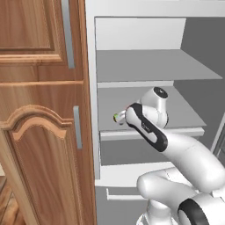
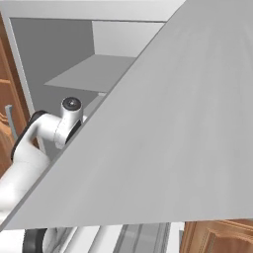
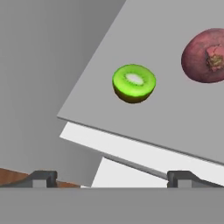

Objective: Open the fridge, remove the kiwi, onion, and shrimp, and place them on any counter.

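Observation:
The fridge (image 1: 145,66) stands open, and its light-grey door (image 2: 173,123) is swung out to the right. On the middle shelf (image 3: 87,83) lies the kiwi (image 3: 134,83), a halved lime-green fruit with its cut face toward me. The reddish-purple onion (image 3: 205,55) sits beside it. In the left base view my arm reaches onto that shelf, and the kiwi (image 1: 117,117) peeks out just left of the wrist. My gripper (image 3: 113,179) is open, short of the shelf's front edge, with nothing between its fingertips (image 3: 41,178). The shrimp and the counter are out of view.
A brown wooden cabinet (image 1: 44,132) with grey bar handles stands close on the fridge's left. An upper shelf (image 1: 149,63) lies above the arm. The bottom drawer (image 1: 123,193) is below it. The open door blocks most of the right side.

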